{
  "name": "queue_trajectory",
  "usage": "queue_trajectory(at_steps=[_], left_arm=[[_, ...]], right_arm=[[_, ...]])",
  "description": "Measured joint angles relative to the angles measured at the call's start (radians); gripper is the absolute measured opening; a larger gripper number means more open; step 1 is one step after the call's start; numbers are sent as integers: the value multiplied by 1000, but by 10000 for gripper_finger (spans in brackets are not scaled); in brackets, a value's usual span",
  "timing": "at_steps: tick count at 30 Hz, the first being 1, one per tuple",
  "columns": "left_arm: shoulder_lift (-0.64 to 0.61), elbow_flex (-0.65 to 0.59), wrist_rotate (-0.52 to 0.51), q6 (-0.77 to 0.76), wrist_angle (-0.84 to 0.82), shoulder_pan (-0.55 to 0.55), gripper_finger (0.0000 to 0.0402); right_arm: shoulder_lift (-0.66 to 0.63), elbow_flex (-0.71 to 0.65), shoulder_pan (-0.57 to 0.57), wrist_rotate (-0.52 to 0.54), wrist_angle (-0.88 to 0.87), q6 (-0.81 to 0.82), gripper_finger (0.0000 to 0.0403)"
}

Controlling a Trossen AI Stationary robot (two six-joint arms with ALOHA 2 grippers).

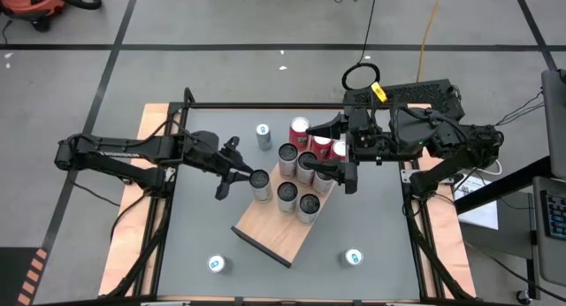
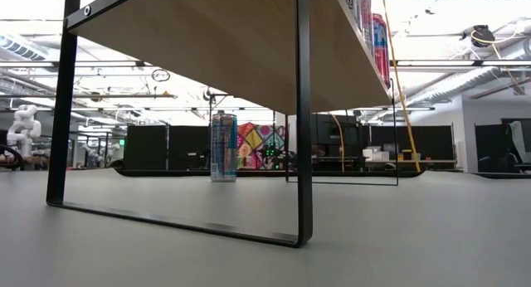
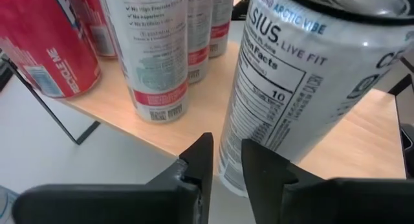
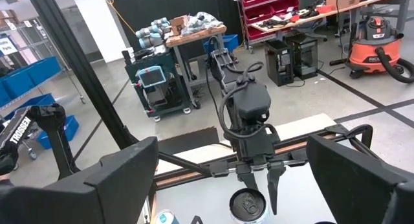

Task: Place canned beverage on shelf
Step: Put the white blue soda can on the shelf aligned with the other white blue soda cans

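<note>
On the grey bench [image 1: 371, 218], a flat light-brown wooden shelf with black end strips [image 1: 270, 231] lies at an angle near the middle, carrying a cluster of upright silver and red drink cans; a silver can with a dark top [image 1: 260, 180] stands at the shelf's left edge, and the left pincer [image 1: 234, 172] sits just beside it on its left; in the left wrist view the same can, a white one with a printed nutrition panel [image 3: 291, 88], fills the frame just beyond the two dark fingertips [image 3: 197, 160], which stand only a narrow gap apart with nothing between them; the can rests on the wooden surface at the shelf's corner, apart from the fingers; behind it stand a white can with a red band [image 3: 152, 52] and a red can [image 3: 48, 43], also on the board.

The right pincer [image 1: 340, 173] hangs over the cluster's right side, its fingers spread wide and empty; its wrist view looks across at the left arm, whose pincer [image 4: 259, 182] points down next to a dark-topped can [image 4: 248, 204].

Three more cans stand off the shelf on the bench: a blue-topped can [image 1: 263, 134] towards the far side, one [image 1: 217, 264] near the front left, and one [image 1: 353, 257] near the front right; the low view shows the shelf's underside [image 2: 224, 38] on its black metal frame, with a blue can [image 2: 223, 147] upright beyond it.
</note>
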Motion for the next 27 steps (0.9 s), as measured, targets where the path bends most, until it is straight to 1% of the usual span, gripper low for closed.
queue_trajectory(at_steps=[3,7,9,11,15,21,27], left_arm=[[0,0,-4,-2,-11,0,79],[-11,0,-13,-10,-78,0,79],[-14,0,10,-11,-112,0,79],[-14,0,56,-11,-133,0,79],[-14,0,76,-10,-106,0,79],[-14,0,69,-9,-16,0,79],[-14,0,49,8,4,0,79]], right_arm=[[0,0,0,0,0,0,368],[0,0,0,0,0,1,368],[0,0,0,0,-1,8,368],[0,0,0,0,-3,12,368],[0,0,0,0,-10,14,368],[0,0,0,0,-11,12,368],[0,0,0,0,-11,12,368]])
